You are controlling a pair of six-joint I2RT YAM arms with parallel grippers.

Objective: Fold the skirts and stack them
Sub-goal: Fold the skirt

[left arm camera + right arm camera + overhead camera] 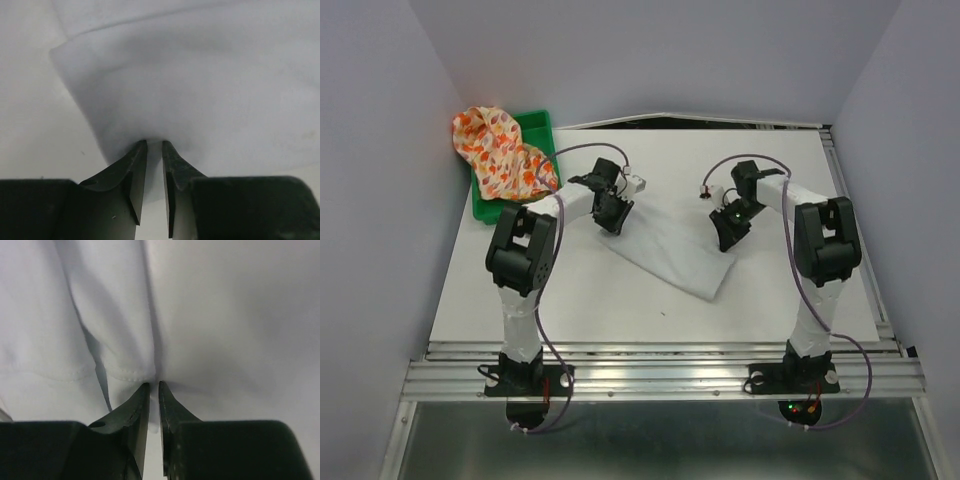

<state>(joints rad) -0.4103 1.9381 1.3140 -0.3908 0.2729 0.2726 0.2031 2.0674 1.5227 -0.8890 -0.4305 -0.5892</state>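
Note:
The white skirt (675,250) lies spread on the table between the two arms. My left gripper (612,214) is part open at its left edge; in the left wrist view the jaws (154,143) are at the white skirt (200,85), whose cloth fills the gap. My right gripper (730,230) is shut on the skirt's right edge; in the right wrist view the jaws (153,385) pinch the white skirt (210,315) by its stitched hem. The floral skirt (500,152) lies bunched over the green tray (538,127) at the far left.
The green tray stands at the table's back left corner against the left wall. The table's front rail (660,350) runs along the near edge.

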